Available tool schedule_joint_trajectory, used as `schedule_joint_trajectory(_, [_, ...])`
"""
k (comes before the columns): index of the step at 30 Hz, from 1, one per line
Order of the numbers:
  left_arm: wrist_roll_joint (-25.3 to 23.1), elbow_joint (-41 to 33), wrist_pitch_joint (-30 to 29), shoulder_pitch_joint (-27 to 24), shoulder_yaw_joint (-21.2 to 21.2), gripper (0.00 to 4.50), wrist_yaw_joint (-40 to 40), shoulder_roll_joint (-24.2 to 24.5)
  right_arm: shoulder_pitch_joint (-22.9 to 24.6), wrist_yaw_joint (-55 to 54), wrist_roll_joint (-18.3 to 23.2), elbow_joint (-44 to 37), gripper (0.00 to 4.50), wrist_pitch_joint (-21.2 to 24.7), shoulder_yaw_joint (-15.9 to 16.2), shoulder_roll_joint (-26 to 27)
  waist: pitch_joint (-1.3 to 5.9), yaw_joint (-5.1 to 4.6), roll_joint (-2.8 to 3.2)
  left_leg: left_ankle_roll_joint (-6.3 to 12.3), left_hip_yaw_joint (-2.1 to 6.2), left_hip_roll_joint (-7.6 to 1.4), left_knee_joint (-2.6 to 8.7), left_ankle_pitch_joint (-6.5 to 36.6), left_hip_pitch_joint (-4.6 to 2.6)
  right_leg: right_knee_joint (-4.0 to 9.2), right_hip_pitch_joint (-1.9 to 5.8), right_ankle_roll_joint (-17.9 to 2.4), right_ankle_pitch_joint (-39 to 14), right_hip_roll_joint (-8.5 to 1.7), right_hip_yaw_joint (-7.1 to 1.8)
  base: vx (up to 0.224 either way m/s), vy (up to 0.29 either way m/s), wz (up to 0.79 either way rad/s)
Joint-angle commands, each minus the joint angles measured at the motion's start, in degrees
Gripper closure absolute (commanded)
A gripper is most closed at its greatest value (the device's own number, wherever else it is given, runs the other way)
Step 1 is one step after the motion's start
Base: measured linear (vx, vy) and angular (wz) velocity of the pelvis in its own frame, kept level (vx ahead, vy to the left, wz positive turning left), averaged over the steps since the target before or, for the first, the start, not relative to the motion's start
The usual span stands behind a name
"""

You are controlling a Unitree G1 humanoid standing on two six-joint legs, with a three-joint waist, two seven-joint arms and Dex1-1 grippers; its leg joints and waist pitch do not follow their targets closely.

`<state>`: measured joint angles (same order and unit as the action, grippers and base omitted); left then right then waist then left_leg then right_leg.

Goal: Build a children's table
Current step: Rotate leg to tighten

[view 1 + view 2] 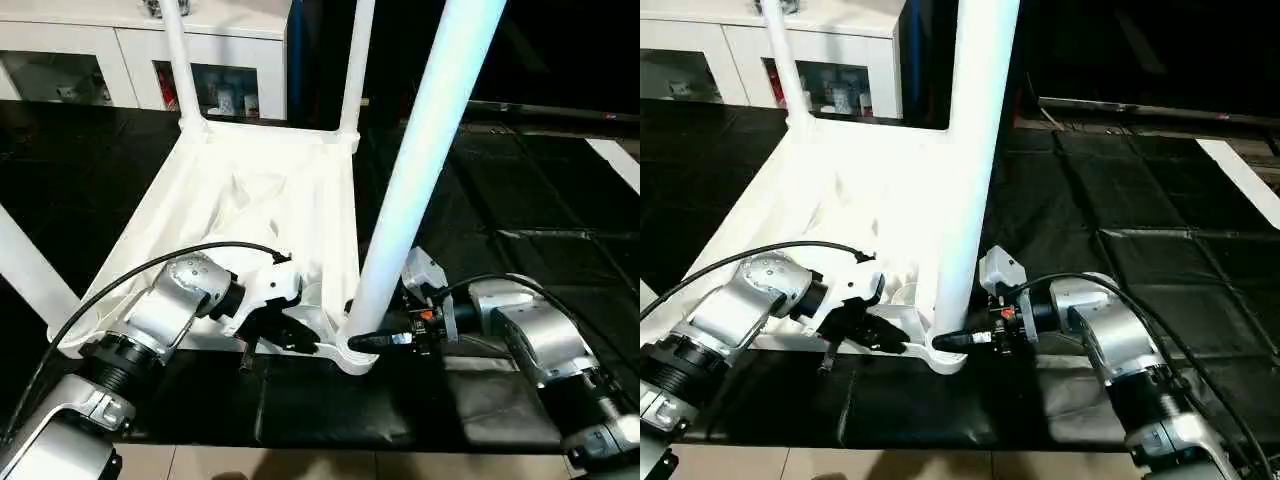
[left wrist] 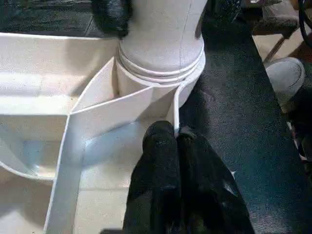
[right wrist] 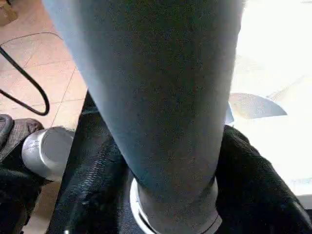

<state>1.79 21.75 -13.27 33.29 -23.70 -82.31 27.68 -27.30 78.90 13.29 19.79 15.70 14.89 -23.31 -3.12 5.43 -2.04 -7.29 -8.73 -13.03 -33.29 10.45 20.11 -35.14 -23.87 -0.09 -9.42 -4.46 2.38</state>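
The white tabletop [image 1: 250, 190] lies upside down on the black mat, ribs up. Two legs [image 1: 178, 60] [image 1: 355, 60] stand in the far corner sockets, and another leg [image 1: 30, 270] rises at the near left. The near-right leg [image 1: 420, 170] stands in its corner socket [image 2: 161, 73]. My right gripper [image 1: 362, 342] is shut on the base of this leg, one finger [image 3: 253, 185] on each side. My left gripper [image 1: 305, 340] is shut on the tabletop's thin near rim [image 2: 175, 109], just beside that socket.
A white cabinet [image 1: 80, 60] with glass doors stands behind the mat. The black mat [image 1: 520, 200] stretches to the right, with a white strip [image 1: 620, 160] at its far right. Tiled floor [image 1: 300, 460] begins at the mat's near edge.
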Motion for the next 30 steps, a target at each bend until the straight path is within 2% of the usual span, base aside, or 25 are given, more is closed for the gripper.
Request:
schedule_joint_trajectory(1, [0.0, -0.4, 0.7, 0.7, -1.4, 4.50, -1.7, -0.6, -1.5, -0.7, 0.0, 0.5, 2.33, 0.1, -0.5, 0.0, 3.80, -0.08, 0.57, 1.24, -1.31, 0.56, 3.82, 12.7, 0.10, 4.01, 3.42, -12.1, -14.4, -2.00, -1.40, 0.000, 0.000, 0.00])
schedule_joint_trajectory(5, [0.2, 0.5, -1.9, 1.1, -0.7, 4.50, 1.1, -2.2, 0.4, -1.9, 2.2, -1.6, 2.43, 3.0, -1.7, 1.1, 3.82, -0.15, 0.68, 1.04, -1.31, 0.55, 3.81, 12.8, 0.05, 3.98, 3.43, -12.4, -13.7, -1.87, -1.41, 0.000, 0.000, 0.00])
schedule_joint_trajectory(6, [0.2, 0.5, -2.0, 1.1, -0.7, 4.50, 1.2, -2.2, 0.4, -2.0, 2.2, -1.7, 2.44, 3.1, -1.7, 1.2, 3.81, -0.09, 0.88, 0.94, -1.28, 0.56, 3.80, 12.9, 0.01, 3.94, 3.39, -12.5, -13.8, -1.88, -1.40, 0.000, 0.000, 0.00])
schedule_joint_trajectory(7, [0.4, 0.7, -3.4, 1.1, -0.2, 4.50, 2.5, -3.0, 1.2, -3.6, 2.5, -2.4, 2.44, 3.8, -2.0, 2.0, 3.79, -0.08, 0.72, 0.95, -1.29, 0.57, 3.81, 13.4, -0.06, 4.03, 3.35, -12.3, -14.4, -1.85, -1.38, 0.000, 0.000, 0.00])
schedule_joint_trajectory(8, [0.5, 0.8, -4.3, 1.2, 0.1, 4.50, 3.4, -3.6, 1.7, -4.7, 2.6, -2.9, 2.44, 4.2, -2.1, 2.5, 3.72, -0.12, 0.82, 0.78, -1.29, 0.57, 3.88, 13.8, -0.08, 4.15, 3.29, -12.1, -15.3, -1.87, -1.42, 0.000, 0.000, 0.00])
schedule_joint_trajectory(9, [0.7, 1.1, -5.2, 1.3, 0.7, 4.50, 5.1, -4.6, 2.3, -7.0, 2.2, -3.3, 2.45, 4.5, -2.2, 3.5, 3.64, -0.09, 1.55, 0.43, -1.24, 0.59, 3.88, 14.2, -0.23, 4.18, 3.16, -12.0, -15.8, -1.84, -1.47, 0.000, 0.000, 0.00])
schedule_joint_trajectory(10, [0.9, 2.4, -7.5, 2.0, 2.4, 4.50, 9.9, -7.4, 3.4, -13.1, 0.8, -3.8, 2.46, 5.0, -2.7, 6.0, 3.60, -0.43, 1.31, -0.02, -1.19, 0.81, 3.93, 15.8, -0.10, 4.59, 3.35, -11.2, -18.4, -1.79, -1.32, 0.000, 0.000, 0.00])
schedule_joint_trajectory(12, [0.7, 3.5, -8.3, 2.5, 3.3, 4.50, 13.1, -9.2, 3.8, -16.9, -0.3, -3.9, 2.46, 5.7, -2.9, 7.6, 3.57, -0.50, 1.27, -0.37, -1.09, 0.89, 3.95, 16.1, -0.21, 4.75, 3.20, -10.4, -20.3, -1.77, -1.22, 0.000, 0.000, 0.00])
schedule_joint_trajectory(13, [0.1, 5.5, -9.9, 3.6, 4.7, 4.50, 19.1, -12.5, 4.0, -23.8, -2.2, -3.6, 2.47, 7.7, -3.2, 10.7, 3.43, -1.05, 1.24, -0.97, -1.07, 1.14, 4.00, 15.8, 0.19, 5.04, 3.27, -8.7, -22.9, -1.57, -1.15, 0.000, 0.000, 0.00])
schedule_joint_trajectory(14, [-0.2, 6.1, -10.3, 3.9, 5.0, 4.50, 20.7, -13.4, 4.0, -25.6, -2.6, -3.6, 2.48, 8.4, -3.2, 11.6, 3.43, -1.05, 1.24, -0.97, -1.07, 1.14, 4.00, 15.8, 0.19, 5.04, 3.27, -8.7, -22.9, -1.57, -1.15, 0.000, 0.000, 0.00])
schedule_joint_trajectory(15, [-0.2, 6.1, -10.3, 3.9, 5.0, 4.50, 20.7, -13.4, 4.0, -25.6, -2.6, -3.6, 2.50, 8.4, -3.2, 11.6, 3.47, -1.35, 1.13, -1.25, -0.86, 1.35, 4.03, 16.3, 0.23, 5.32, 3.36, -7.3, -26.0, -1.67, -0.90, 0.000, 0.000, 0.00])
schedule_joint_trajectory(17, [-0.2, 7.3, -11.9, 5.0, 6.6, 4.50, 25.8, -16.5, 3.1, -32.4, -4.7, -3.0, 2.51, 11.5, -3.7, 15.0, 3.49, -2.32, 1.22, -0.63, -0.78, 1.64, 3.88, 17.4, 0.45, 6.01, 3.20, -5.3, -30.1, -1.69, -0.69, 0.000, 0.000, 0.00])
schedule_joint_trajectory(18, [0.0, 7.6, -12.7, 5.5, 7.3, 4.50, 27.6, -17.6, 2.7, -35.0, -5.3, -2.8, 2.52, 12.8, -3.9, 16.3, 3.56, -2.61, 1.28, -0.44, -0.72, 1.77, 3.73, 17.6, 0.28, 6.33, 2.91, -4.7, -31.5, -1.65, -0.57, 0.000, 0.000, 0.00])
schedule_joint_trajectory(20, [0.3, 8.3, -13.7, 6.4, 8.7, 4.50, 31.1, -19.8, 1.6, -39.4, -6.7, -1.8, 2.52, 13.8, -4.1, 18.6, 3.50, -3.01, 1.35, -0.19, -0.66, 1.86, 3.62, 18.1, 0.24, 6.59, 2.61, -4.3, -32.2, -1.50, -0.46, 0.000, 0.000, 0.00])
schedule_joint_trajectory(21, [0.6, 8.6, -14.3, 6.9, 9.7, 4.50, 32.9, -21.2, 0.6, -42.0, -7.3, -0.8, 2.52, 14.0, -4.4, 20.0, 3.56, -3.03, 1.18, 0.01, -0.63, 1.88, 3.62, 18.3, 0.20, 6.72, 2.63, -4.1, -32.7, -1.52, -0.37, 0.000, 0.000, 0.00])
schedule_joint_trajectory(22, [0.7, 8.9, -14.8, 7.5, 10.8, 4.50, 34.9, -22.9, -0.7, -46.0, -8.1, 0.7, 2.52, 14.1, -5.2, 22.2, 3.56, -3.43, 1.27, -0.08, -0.62, 1.95, 3.61, 18.0, 0.46, 6.57, 2.59, -4.2, -32.5, -1.50, -0.34, 0.000, 0.000, 0.00])
schedule_joint_trajectory(24, [0.7, 9.1, -14.8, 7.8, 11.2, 4.50, 35.6, -23.6, -1.6, -48.1, -8.7, 1.8, 2.52, 13.5, -5.6, 23.3, 3.78, -3.53, 1.41, -0.14, -0.38, 1.83, 3.79, 17.5, 0.70, 6.46, 2.82, -4.1, -31.3, -1.59, -0.25, 0.000, 0.000, 0.00])
schedule_joint_trajectory(25, [0.6, 8.8, -14.4, 7.7, 11.0, 4.50, 35.2, -23.5, -2.0, -47.6, -8.9, 2.4, 2.19, 11.0, -5.2, 23.6, 3.91, -3.43, 1.01, 0.37, -0.40, 1.58, 3.97, 16.4, 0.88, 6.00, 2.98, -4.9, -27.3, -1.62, -0.44, 0.000, 0.000, 0.00])
schedule_joint_trajectory(26, [0.7, 8.6, -14.3, 7.6, 10.9, 4.50, 35.0, -23.4, -2.0, -47.2, -8.9, 2.5, 2.19, 10.2, -5.0, 23.5, 3.91, -3.43, 1.01, 0.37, -0.40, 1.58, 3.97, 16.4, 0.88, 6.00, 2.98, -4.9, -27.3, -1.62, -0.44, 0.000, 0.000, 0.00])
schedule_joint_trajectory(27, [0.7, 8.3, -14.0, 7.4, 10.9, 4.50, 34.5, -22.9, -1.7, -45.6, -8.2, 2.0, 2.00, 9.5, -5.1, 23.3, 3.92, -3.49, 1.03, 0.79, -0.56, 1.44, 3.94, 16.1, 0.78, 5.86, 2.88, -6.0, -24.3, -1.57, -0.68, 0.000, 0.000, 0.00])
schedule_joint_trajectory(28, [0.8, 7.8, -13.6, 7.1, 10.9, 4.50, 34.0, -22.4, -1.2, -44.3, -7.6, 1.2, 1.84, 9.5, -5.5, 23.1, 4.11, -3.36, 0.82, 1.26, -0.73, 1.37, 3.86, 13.9, 0.89, 5.26, 3.19, -8.0, -18.8, -1.52, -0.94, 0.051, 0.000, 0.01])
schedule_joint_trajectory(30, [0.9, 6.7, -13.2, 6.2, 10.3, 4.50, 32.4, -21.3, -0.6, -43.0, -6.8, 0.3, 1.81, 9.6, -6.4, 22.4, 4.21, -3.23, 1.02, 1.51, -0.78, 1.36, 3.78, 12.2, 0.91, 4.83, 3.46, -9.3, -15.2, -1.54, -1.03, 0.052, -0.004, 0.01])
